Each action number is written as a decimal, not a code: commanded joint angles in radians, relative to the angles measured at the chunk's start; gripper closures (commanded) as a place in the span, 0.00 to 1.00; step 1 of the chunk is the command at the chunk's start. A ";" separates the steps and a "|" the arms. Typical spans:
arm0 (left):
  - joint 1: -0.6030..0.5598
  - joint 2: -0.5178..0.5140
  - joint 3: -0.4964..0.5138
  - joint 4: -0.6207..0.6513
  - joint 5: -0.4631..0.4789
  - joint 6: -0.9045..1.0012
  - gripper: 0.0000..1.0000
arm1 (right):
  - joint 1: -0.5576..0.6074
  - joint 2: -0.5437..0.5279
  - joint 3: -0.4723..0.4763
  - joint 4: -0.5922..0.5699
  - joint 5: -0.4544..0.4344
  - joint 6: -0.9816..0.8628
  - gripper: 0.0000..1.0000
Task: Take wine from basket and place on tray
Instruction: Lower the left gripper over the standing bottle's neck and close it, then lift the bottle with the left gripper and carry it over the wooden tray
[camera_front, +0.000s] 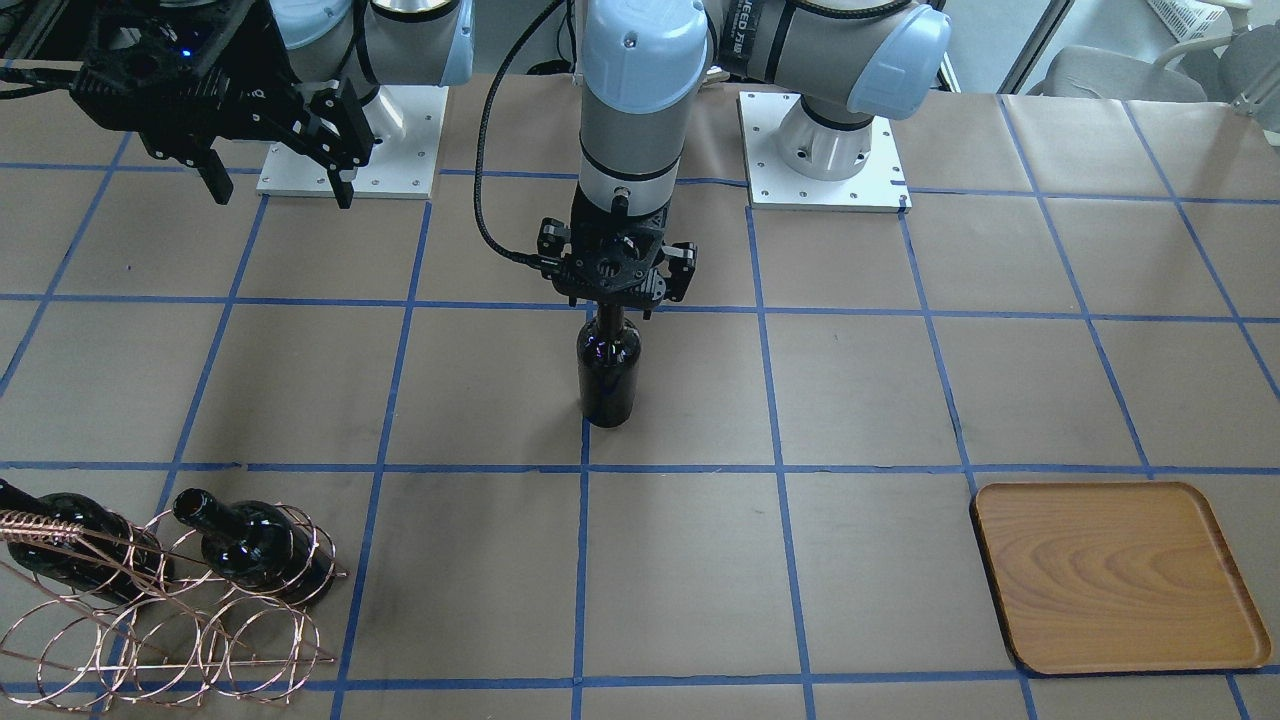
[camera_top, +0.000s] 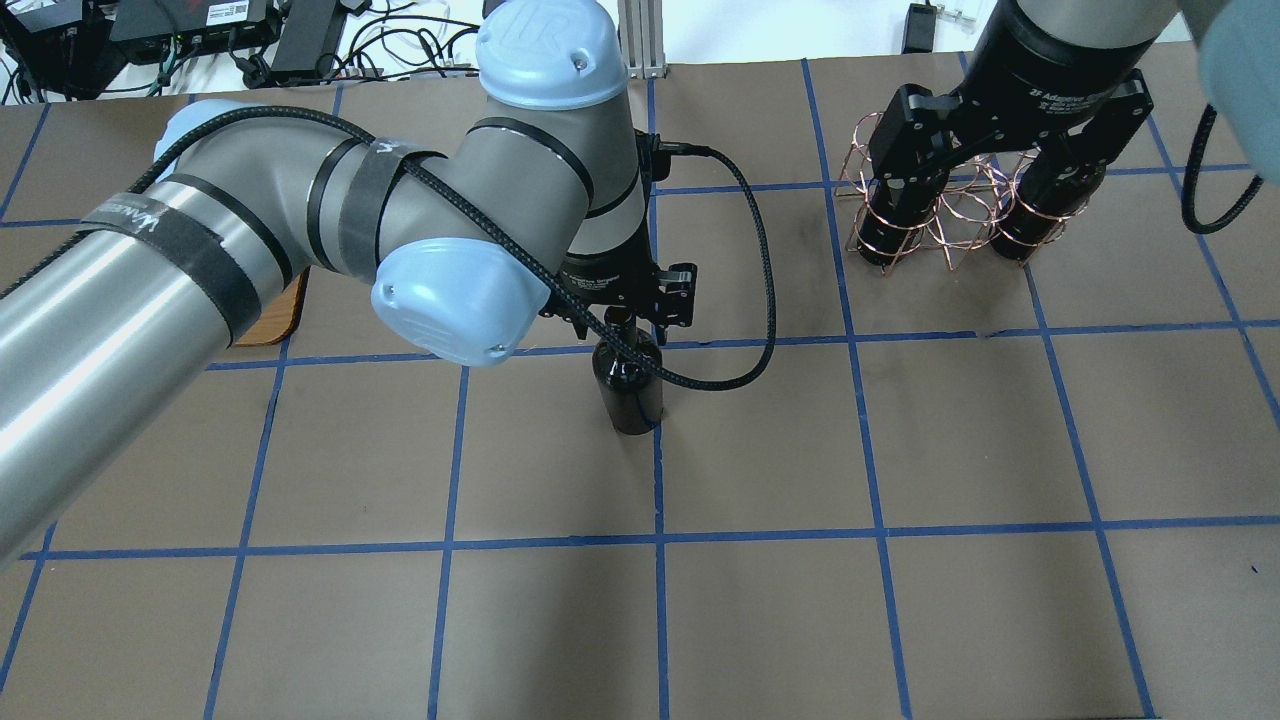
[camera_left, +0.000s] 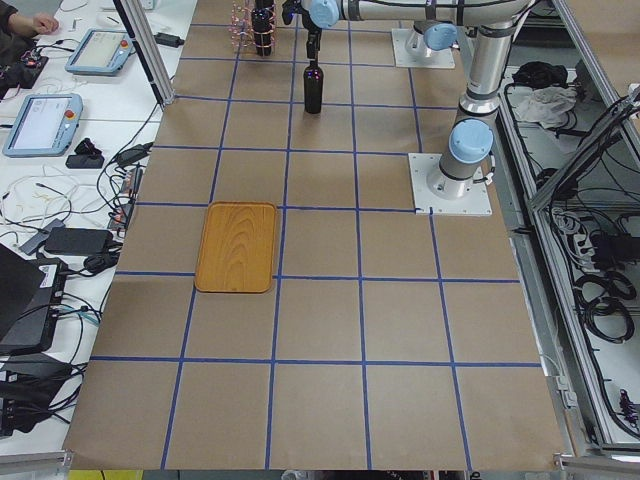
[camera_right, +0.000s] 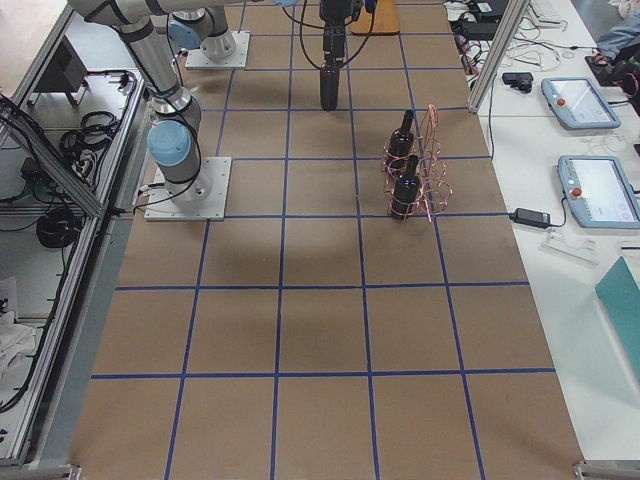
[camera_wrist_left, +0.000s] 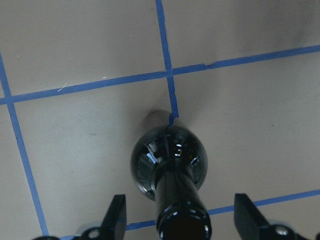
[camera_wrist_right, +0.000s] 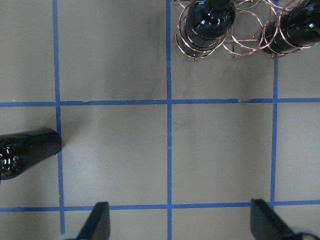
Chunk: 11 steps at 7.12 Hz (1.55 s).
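My left end effector (camera_wrist_left: 181, 212) hangs spread on either side of the neck of the wine (camera_front: 608, 375) without touching it. The bottle stands upright mid-worktop (camera_front: 860, 380), well apart from the tray (camera_front: 1120, 575) and from the basket (camera_front: 170, 640) holding 2 other bottles. Closing off-centre could tip it, and I judge the glossy neck may slip or swing on the long carry

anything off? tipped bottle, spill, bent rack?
Nothing stands out. One wine bottle stands upright mid-table, with the left gripper open around its neck. The other two bottles sit in the basket. No spill or breakage visible.
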 joint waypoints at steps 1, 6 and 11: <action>0.001 0.000 0.000 0.000 0.000 0.013 0.93 | 0.001 0.000 0.001 0.001 -0.001 -0.001 0.00; 0.035 0.009 0.043 -0.006 0.003 0.044 1.00 | 0.001 0.000 0.001 0.002 -0.001 -0.003 0.00; 0.489 -0.002 0.240 -0.206 -0.005 0.458 1.00 | 0.001 0.000 0.001 0.002 -0.001 -0.003 0.00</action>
